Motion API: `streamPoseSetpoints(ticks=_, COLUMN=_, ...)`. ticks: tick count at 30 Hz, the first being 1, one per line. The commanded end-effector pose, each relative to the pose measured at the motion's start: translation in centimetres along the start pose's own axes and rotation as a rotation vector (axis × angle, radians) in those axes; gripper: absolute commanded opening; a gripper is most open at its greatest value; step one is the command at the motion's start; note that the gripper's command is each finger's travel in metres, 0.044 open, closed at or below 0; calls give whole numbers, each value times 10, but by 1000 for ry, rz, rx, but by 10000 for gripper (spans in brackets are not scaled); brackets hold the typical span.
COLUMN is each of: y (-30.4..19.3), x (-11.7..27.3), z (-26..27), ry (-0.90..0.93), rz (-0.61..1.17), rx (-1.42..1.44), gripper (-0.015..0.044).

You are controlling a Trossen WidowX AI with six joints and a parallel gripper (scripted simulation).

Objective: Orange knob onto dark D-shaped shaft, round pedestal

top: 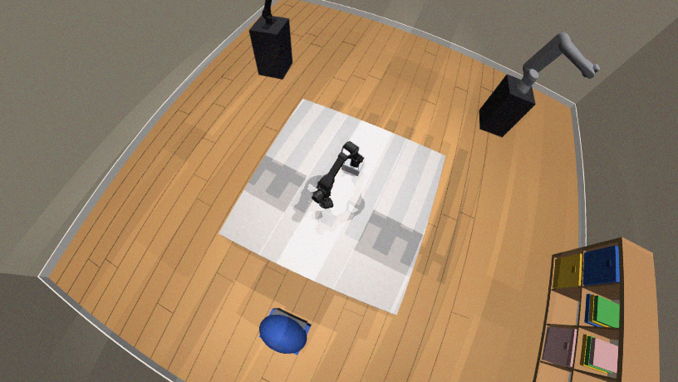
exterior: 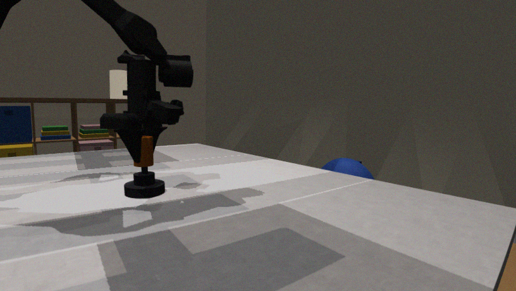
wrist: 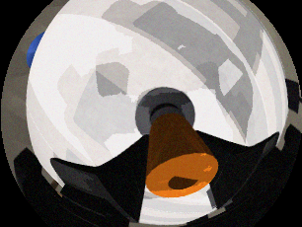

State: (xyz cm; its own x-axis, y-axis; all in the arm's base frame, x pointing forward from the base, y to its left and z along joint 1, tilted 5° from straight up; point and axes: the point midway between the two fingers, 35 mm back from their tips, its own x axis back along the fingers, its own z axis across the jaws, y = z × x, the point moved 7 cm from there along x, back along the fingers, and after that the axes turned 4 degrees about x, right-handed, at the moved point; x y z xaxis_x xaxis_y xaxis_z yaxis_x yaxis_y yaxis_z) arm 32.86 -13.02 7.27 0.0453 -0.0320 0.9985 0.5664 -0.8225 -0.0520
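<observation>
the orange knob (exterior: pixel 147 152) (wrist: pixel 170 145) stands nearly upright, long axis up and down, with a slight lean in the exterior view. the jaws (exterior: pixel 146 155) are clamped on it, one on either side. its lower end is directly above the round pedestal (exterior: pixel 144 188) (wrist: pixel 143 115), and a short length of dark shaft (exterior: pixel 144 169) shows between the knob and the pedestal's raised collar. so the knob is not seated. the relation that matters is straight down, plus a turn about that upright axis: the knob seems to be at or just over the shaft's tip, and likely needs its flat matched to the shaft's before it can drop. pushing while the flats disagree could jam it or tilt it in the grip.

outward from there, the black arm (top: pixel 336 171) (exterior: pixel 139 34) reaches over the white counter (top: pixel 303 256) (exterior: pixel 415 231) (wrist: pixel 54 94).

the wrist view shows a dark opening in the knob's near end, but its shape is hard to make out. the hole at the lower end is hidden, as is the shaft's flat side. whether the tip has entered the hole cannot be told. from the top view, the arm hides knob and pedestal.
</observation>
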Motion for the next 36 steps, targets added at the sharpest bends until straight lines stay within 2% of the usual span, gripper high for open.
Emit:
streamPoseSetpoints(ticks=1, y=0, x=0, z=0, ry=-1, rz=-2, rx=-5, gripper=0)
streamPoseSetpoints(ticks=14, y=1, x=4, z=1, ry=-1, rz=-2, rx=-13, gripper=0)
streamPoseSetpoints(ticks=21, y=1, x=2, z=1, ry=0, rz=-2, rx=-214, gripper=0)
streamPoseSetpoints(ticks=36, y=0, x=0, z=0, ry=-1, rz=-2, rx=-214, gripper=0)
